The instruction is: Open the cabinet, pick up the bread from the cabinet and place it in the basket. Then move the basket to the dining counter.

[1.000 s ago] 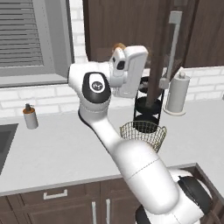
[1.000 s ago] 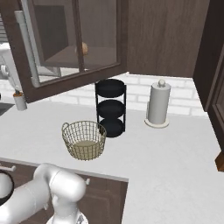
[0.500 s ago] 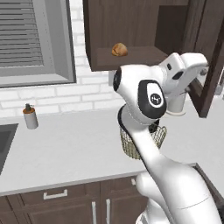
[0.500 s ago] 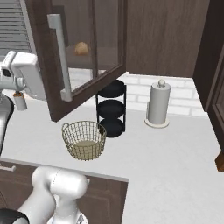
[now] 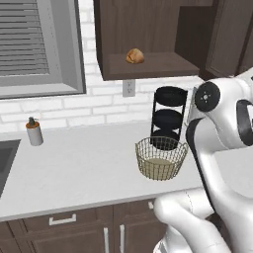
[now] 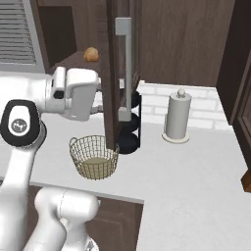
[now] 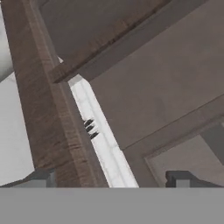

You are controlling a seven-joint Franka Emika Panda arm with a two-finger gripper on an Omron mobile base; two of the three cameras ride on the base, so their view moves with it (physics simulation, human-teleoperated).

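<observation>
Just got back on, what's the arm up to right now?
The cabinet door is swung open, and the end effector sits open beside the door edge, holding nothing. The bread is on the cabinet shelf, untouched. The basket sits empty on the grey worktop below, next to a black tiered rack.

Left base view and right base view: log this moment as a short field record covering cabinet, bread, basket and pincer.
cabinet: door swung open, shelf exposed
bread: on the cabinet shelf, untouched
basket: on the grey counter, nothing in it, in front of the black tiered rack
pincer: open, holding nothing, close to the open door's edge
paper towel roll: upright, on the counter right of the rack
next step: reach for the bread
</observation>
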